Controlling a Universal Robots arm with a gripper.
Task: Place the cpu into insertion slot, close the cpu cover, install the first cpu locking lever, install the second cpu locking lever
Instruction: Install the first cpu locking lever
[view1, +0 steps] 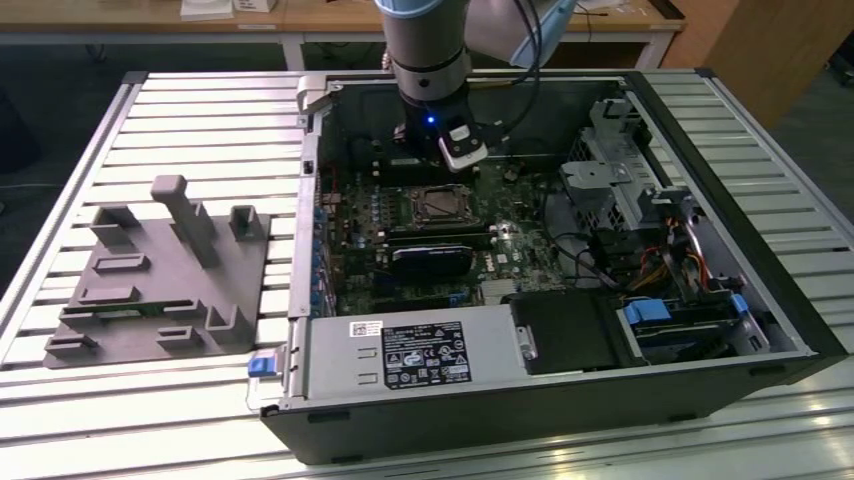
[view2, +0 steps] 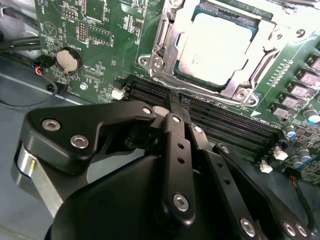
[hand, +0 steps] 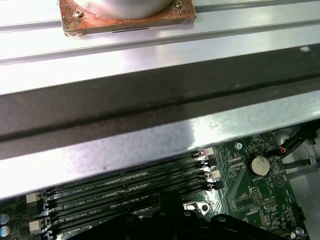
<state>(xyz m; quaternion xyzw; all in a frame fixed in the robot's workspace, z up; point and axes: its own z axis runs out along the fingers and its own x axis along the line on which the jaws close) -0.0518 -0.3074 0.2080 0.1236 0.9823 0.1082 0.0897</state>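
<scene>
The cpu (view2: 215, 45) lies flat in the insertion slot (view1: 441, 206) on the green circuit board (view2: 100, 30), with the cpu cover (view2: 169, 40) framing its pale face. The gripper (view2: 173, 102), fingers drawn together and holding nothing, hangs over the black memory slots (view2: 230, 127) just beside the socket. All this sits inside the open computer case (view1: 534, 420) on the desk (view1: 200, 110).

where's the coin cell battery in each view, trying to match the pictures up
Exterior view: too small to tell apart on the green motherboard.
Second wrist view: the coin cell battery lies flat on the board, off one end of the memory slots, past the claw.
First wrist view: it lies on the board just off the slot ends.
Shared landmark: the row of long black memory slots, in both wrist views.
</scene>
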